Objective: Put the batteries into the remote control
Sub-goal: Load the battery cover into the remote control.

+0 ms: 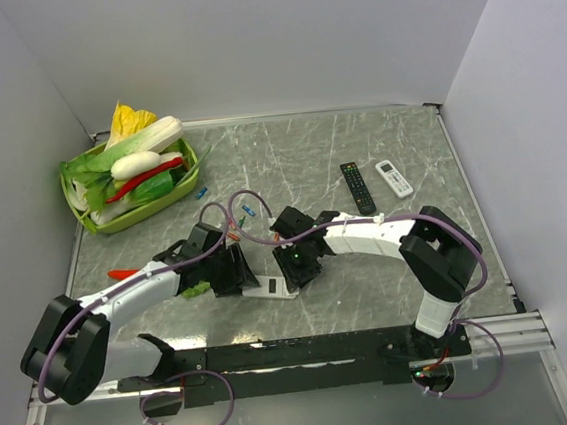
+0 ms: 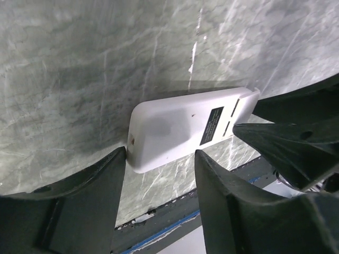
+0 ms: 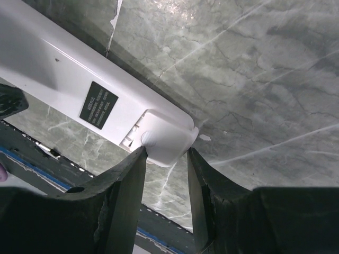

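Note:
The remote control [image 2: 180, 127] lies white back up on the marble table near the front edge, also seen between the arms as the remote control [image 1: 274, 291]. My right gripper [image 3: 165, 151] is part open at its battery-cover end [image 3: 167, 138], one finger on each side. My left gripper [image 2: 161, 154] stands open, its fingers straddling the opposite rounded end. From above, the left gripper [image 1: 241, 275] and right gripper [image 1: 298, 263] face each other over the remote. A few small batteries [image 1: 247, 212] lie loose behind the grippers, and a blue one [image 1: 201, 192] lies by the basket.
A green basket [image 1: 82, 217] of toy vegetables stands at the back left. A long black remote [image 1: 357, 187] and a white remote [image 1: 394, 178] lie at the back right. A red piece [image 1: 121, 274] and a green piece [image 1: 196, 289] lie beside my left arm. The table's front edge [image 2: 175, 211] runs just under the remote.

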You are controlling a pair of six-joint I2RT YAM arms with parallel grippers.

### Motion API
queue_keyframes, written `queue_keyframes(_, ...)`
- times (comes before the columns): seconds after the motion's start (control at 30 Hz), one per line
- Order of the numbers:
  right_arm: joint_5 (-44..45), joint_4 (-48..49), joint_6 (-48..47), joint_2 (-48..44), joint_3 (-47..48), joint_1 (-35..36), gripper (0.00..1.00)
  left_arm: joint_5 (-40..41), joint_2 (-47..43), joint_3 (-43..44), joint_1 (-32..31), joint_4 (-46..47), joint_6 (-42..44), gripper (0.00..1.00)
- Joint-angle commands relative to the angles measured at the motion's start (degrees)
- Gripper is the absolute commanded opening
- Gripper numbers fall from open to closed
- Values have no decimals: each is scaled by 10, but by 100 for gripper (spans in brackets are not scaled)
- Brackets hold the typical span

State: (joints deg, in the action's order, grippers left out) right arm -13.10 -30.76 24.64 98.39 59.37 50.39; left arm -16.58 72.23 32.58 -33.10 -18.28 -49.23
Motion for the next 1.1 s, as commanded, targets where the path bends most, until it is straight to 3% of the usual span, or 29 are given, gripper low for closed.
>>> queue_keyframes(0.0, 19, -20, 22, -24, 10, 7, 44, 13, -17, 23, -2, 10, 4, 60)
queue_keyframes(0.27, -10, 15, 80, -15, -23, 8, 43, -13, 3, 25, -2, 22, 14, 62)
queue_keyframes(0.5, -25, 30, 129, -25, -48, 8, 38, -64, 28, 23, -2, 34, 26, 52)
queue_keyframes(0.7, -42, 18, 137, -27, -44, 6, 37, -96, 29, 19, -2, 43, 24, 49)
queue_keyframes(1.07, -110, 54, 168, -11, -66, -1, 19, -115, 24, 8, -2, 53, 16, 49)
